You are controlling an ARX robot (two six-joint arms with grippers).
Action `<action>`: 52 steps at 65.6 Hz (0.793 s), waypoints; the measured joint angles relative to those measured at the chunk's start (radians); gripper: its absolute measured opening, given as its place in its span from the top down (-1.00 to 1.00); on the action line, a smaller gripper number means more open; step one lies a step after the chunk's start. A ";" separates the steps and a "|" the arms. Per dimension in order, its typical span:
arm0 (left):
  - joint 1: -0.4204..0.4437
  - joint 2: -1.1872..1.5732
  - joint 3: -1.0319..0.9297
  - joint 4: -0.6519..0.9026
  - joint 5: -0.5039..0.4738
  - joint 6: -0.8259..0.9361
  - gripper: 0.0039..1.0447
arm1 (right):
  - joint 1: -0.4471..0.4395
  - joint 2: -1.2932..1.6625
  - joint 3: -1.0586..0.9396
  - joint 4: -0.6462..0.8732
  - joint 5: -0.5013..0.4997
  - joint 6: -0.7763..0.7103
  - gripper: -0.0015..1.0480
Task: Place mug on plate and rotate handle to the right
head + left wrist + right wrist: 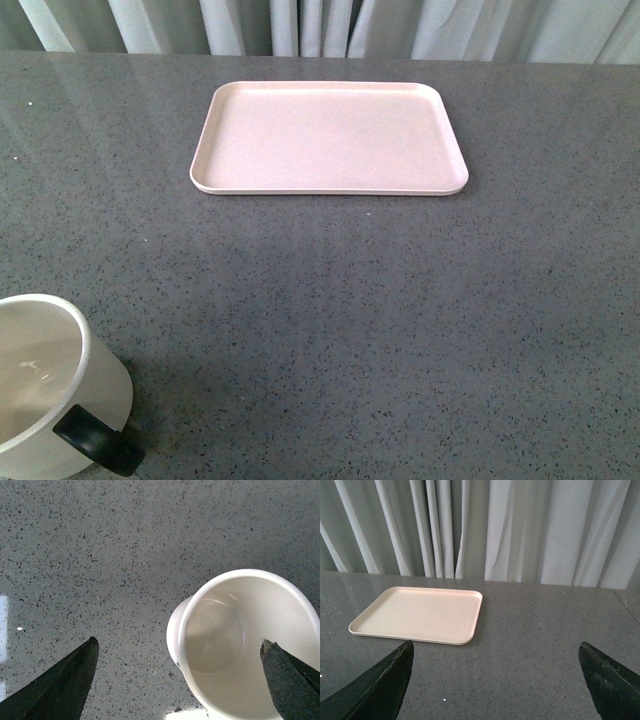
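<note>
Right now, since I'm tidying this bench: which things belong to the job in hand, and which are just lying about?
Job: cream-white cylindrical mug; its glossy black loop handle; flat pale pink rectangular plate.
Just there: grey speckled stone tabletop; pale pleated curtains.

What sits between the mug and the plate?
Nothing. In the front view, only bare grey speckled tabletop separates the mug, near left, from the plate farther back.
</note>
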 joint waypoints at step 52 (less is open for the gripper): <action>-0.024 0.202 0.059 0.067 -0.003 0.068 -0.74 | 0.000 0.000 0.000 0.000 0.000 0.000 -0.82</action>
